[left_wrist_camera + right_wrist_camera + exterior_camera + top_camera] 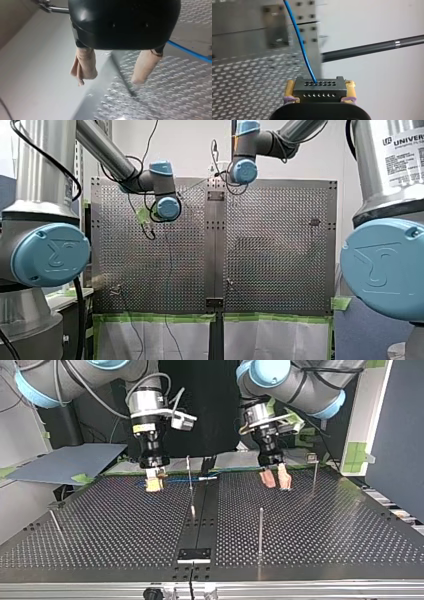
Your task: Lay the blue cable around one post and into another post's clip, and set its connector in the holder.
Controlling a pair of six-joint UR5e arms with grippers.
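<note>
The black connector [319, 92] with rows of small holes sits between the yellow pads of my right gripper [319, 86], which is shut on it. The blue cable [299, 40] runs from the connector out over the perforated table. In the top view my right gripper [153, 483] hangs low at the left of the table's back edge, and the blue cable [186, 479] trails from it past a thin post [189, 477]. My left gripper [276, 480] stands open at the right with beige pads and nothing between them. In the left wrist view the blue cable [190, 51] lies beside my left gripper [112, 75].
Upright posts stand at the top view's centre right [260, 530], back right [314, 474] and left edge [54, 521]. A small dark plate [195, 555] sits on the table's centre strip near the front edge. A black rod [372, 47] crosses beyond the table's edge.
</note>
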